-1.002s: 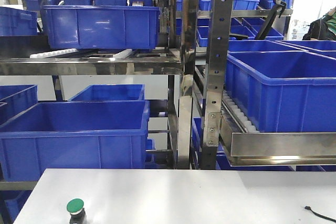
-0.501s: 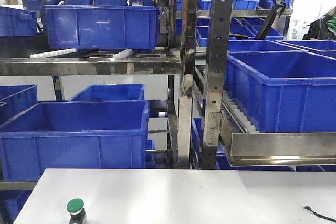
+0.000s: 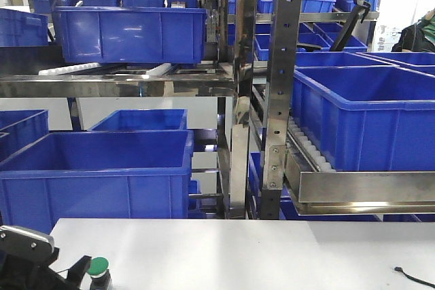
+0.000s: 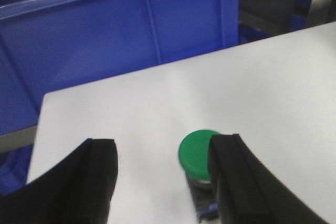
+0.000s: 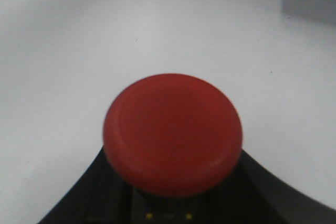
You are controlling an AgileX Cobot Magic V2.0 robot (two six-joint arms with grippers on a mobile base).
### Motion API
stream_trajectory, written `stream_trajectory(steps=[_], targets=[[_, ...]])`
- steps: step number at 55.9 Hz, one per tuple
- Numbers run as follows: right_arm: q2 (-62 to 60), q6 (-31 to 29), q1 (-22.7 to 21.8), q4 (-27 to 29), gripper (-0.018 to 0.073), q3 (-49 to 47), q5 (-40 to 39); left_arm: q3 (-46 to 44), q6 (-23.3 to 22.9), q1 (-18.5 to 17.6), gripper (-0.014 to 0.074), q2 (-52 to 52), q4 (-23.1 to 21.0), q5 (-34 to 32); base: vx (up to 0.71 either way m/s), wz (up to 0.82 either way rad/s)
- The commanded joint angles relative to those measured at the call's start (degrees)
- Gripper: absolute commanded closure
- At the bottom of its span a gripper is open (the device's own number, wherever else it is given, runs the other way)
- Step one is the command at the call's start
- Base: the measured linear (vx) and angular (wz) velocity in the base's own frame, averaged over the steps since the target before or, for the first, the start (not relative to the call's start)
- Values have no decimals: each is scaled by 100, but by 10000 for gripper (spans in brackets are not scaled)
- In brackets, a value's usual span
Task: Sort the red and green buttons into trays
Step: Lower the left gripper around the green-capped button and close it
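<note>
Blue crates (image 3: 95,181) on racks (image 3: 282,100); red button (image 5: 173,135) in right claw (image 5: 173,205)

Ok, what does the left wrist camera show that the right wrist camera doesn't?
Only the left wrist view shows the green button, standing on the white table and seen in the gap of the open left tool, with a blue crate behind the table's edge. Only the right wrist view shows the red button, filling the frame up close, with dark fingers either side of its base; whether they grip it I cannot tell. Both show the white table.
</note>
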Motion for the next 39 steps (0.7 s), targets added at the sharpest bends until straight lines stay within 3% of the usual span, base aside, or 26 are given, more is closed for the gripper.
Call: stream_trajectory(steps=[1,18,29,39], targets=[[-216,-1,-13,-38,571,-30,-1407,-127,-220,-53,103,64,209,-987,0,0],[-216,-1,-13,4,571,-30,-1402,-127,-229,-53,103,286,247,-991,0,0],[-216,-1,-13,107,571,-30,-1396,-127,-212,-53,103,326,807,-747,0,0],[-216,-1,-13,107,571,-30,-1396,-127,-255,-53,103,561,817,-596,0,0]])
